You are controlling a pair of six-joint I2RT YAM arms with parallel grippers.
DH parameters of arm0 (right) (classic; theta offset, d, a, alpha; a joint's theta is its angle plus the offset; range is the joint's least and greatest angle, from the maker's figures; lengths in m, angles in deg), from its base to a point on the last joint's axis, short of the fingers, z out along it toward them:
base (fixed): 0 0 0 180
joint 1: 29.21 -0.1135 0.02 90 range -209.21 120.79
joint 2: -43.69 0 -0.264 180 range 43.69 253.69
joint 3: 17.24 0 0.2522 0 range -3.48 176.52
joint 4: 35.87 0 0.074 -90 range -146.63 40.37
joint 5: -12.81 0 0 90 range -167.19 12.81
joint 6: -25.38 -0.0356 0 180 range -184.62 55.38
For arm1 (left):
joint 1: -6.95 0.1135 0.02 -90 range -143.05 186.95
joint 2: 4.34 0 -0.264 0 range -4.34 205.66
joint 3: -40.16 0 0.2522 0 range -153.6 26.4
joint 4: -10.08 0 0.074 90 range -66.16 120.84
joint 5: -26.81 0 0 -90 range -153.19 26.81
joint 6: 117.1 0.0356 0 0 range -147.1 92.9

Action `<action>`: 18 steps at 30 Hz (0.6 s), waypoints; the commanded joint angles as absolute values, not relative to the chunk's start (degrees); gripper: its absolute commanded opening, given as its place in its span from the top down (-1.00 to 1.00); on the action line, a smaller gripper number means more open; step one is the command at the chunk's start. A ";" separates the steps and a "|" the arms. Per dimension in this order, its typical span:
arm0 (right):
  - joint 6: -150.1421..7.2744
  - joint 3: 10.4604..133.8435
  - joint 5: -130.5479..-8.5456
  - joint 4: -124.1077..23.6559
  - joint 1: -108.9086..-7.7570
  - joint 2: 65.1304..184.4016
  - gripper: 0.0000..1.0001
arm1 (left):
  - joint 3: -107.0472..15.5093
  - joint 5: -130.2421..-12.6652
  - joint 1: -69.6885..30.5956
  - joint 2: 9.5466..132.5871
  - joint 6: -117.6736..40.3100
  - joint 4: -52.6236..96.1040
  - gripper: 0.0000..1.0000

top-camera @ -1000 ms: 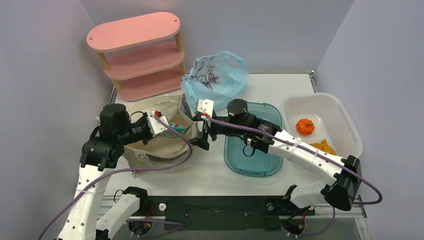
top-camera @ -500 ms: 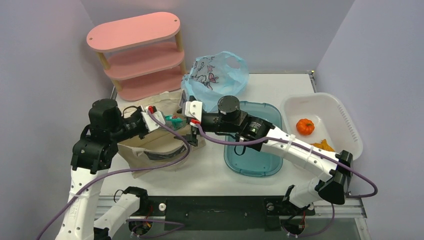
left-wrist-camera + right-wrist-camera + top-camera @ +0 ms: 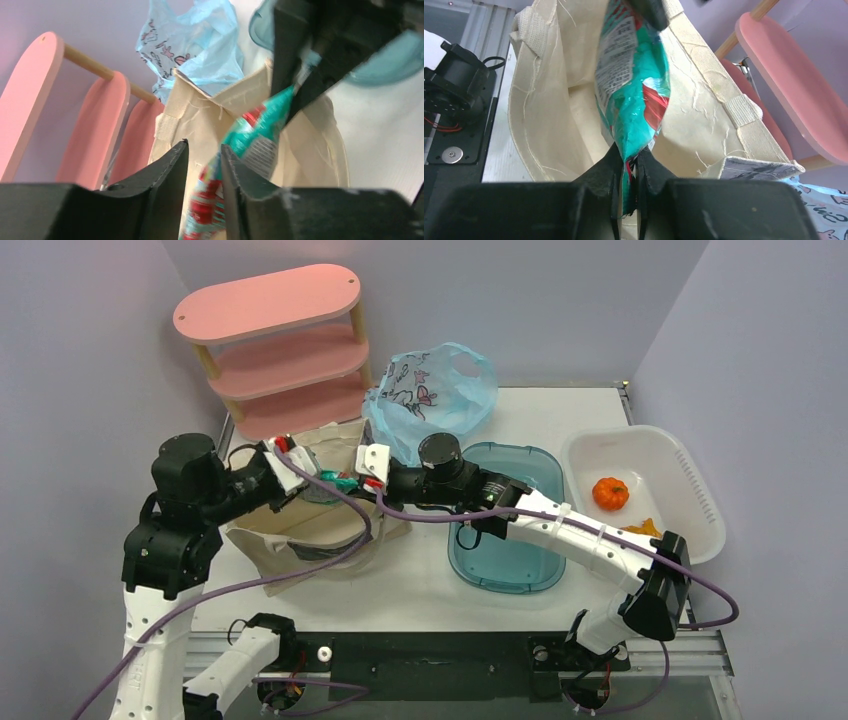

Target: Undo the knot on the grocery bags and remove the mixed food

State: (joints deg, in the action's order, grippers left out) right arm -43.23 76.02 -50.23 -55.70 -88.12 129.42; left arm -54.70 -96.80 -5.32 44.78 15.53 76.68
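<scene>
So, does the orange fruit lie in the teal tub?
No, the orange fruit lies in the white basin.

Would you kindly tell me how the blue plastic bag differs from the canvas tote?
The blue plastic bag is thin, translucent and printed; the canvas tote is opaque beige. The plastic bag sits at the back; the tote gapes open nearer the front. Both rest on the table.

Soft, even overhead light leaves the white tabletop (image 3: 560,405) bright, with only faint shadows beneath the arms, while in the left wrist view the near dark fingers (image 3: 165,175) and the snack packet (image 3: 250,135) are blurred.
</scene>
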 commanded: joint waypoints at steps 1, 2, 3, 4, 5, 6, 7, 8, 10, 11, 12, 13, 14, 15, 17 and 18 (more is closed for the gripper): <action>-46.22 78.16 -51.16 -48.43 -87.58 125.74 1.00 | -61.67 -89.66 -5.15 46.88 -0.43 67.32 0.34; -46.72 78.23 -51.21 -47.99 -87.11 125.62 1.00 | -63.62 -88.51 -5.16 47.42 -1.81 66.81 0.29; -47.95 78.29 -51.37 -47.84 -86.90 125.36 1.00 | -64.58 -86.26 -5.15 48.61 -3.69 67.08 0.27; -48.68 78.22 -51.62 -47.18 -86.21 125.22 1.00 | -66.02 -85.06 -5.12 49.12 -4.36 67.74 0.24; -50.37 78.24 -51.70 -46.36 -85.88 124.80 1.00 | -66.44 -82.30 -5.12 50.09 -5.79 67.99 0.23; -51.17 78.43 -51.99 -45.97 -85.12 124.58 1.00 | -66.44 -80.79 -5.15 50.30 -6.43 67.82 0.21; -52.88 78.56 -52.02 -45.11 -84.67 124.27 1.00 | -66.16 -78.16 -5.17 50.32 -7.61 67.23 0.21; -53.74 78.97 -52.26 -44.73 -83.96 124.10 1.00 | -65.21 -76.92 -5.13 49.93 -8.21 65.56 0.18; -56.57 79.80 -52.57 -43.51 -82.74 123.48 1.00 | -64.04 -73.70 -5.12 49.81 -9.95 63.31 0.14; -58.61 80.12 -52.62 -42.76 -81.83 123.07 1.00 | -63.87 -72.17 -4.98 50.02 -10.62 63.00 0.13; -60.55 80.81 -52.65 -42.42 -81.45 122.59 1.00 | -63.58 -71.59 -4.82 50.56 -10.86 63.03 0.12; -61.44 81.12 -52.70 -41.89 -80.63 122.34 1.00 | -63.33 -70.68 -4.47 50.88 -10.96 63.37 0.11; -62.95 81.67 -52.81 -41.72 -80.32 121.66 1.00 | -62.63 -70.03 -4.38 51.30 -10.86 63.51 0.10; -63.61 82.19 -52.91 -41.50 -79.60 121.39 1.00 | -62.19 -69.86 -4.19 51.39 -10.43 63.67 0.09; -64.48 82.45 -53.60 -41.69 -78.38 120.04 1.00 | -61.28 -70.88 -4.13 51.76 -9.97 64.62 0.05; -64.58 82.33 -54.15 -41.93 -77.97 118.85 1.00 | -61.25 -72.41 -4.12 52.20 -10.07 64.97 0.05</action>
State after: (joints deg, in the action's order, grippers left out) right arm -59.67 78.32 -52.41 -50.30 -79.79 125.07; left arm -62.46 -73.94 -4.77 51.01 -8.56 65.47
